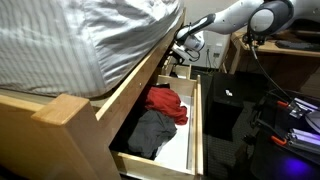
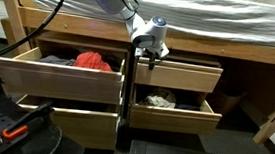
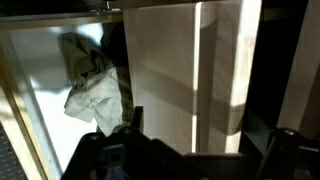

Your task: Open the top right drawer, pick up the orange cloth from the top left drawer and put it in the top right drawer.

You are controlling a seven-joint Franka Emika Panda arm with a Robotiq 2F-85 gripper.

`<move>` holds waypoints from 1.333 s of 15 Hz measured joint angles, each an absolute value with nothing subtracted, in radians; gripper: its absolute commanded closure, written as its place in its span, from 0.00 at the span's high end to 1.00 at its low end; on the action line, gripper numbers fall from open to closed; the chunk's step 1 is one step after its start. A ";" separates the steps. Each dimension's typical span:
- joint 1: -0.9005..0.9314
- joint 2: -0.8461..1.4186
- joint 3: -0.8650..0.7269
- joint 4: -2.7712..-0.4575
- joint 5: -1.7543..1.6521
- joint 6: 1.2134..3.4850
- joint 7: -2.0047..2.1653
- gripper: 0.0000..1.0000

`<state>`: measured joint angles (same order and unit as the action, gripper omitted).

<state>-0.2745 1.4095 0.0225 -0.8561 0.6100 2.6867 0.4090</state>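
Gripper (image 2: 151, 55) spread wide at the pale wooden top right drawer (image 2: 183, 76); crumpled orange cloth (image 2: 94, 61) lies well apart from it

Orange cloth (image 2: 95, 61), seemingly crumpled, in open top left drawer (image 2: 57, 81)

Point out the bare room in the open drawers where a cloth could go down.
Top left drawer: white floor is bare between the dark garment and the side wall; the orange cloth crowds the back. Lower right drawer: bare floor beside the crumpled pale cloth.
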 measured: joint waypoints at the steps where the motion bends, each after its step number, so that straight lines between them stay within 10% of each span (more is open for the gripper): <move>1: -0.274 1.418 0.031 -0.849 0.610 2.698 0.407 1.00; 20: -0.193 1.417 -0.270 -0.863 0.555 2.503 0.809 1.00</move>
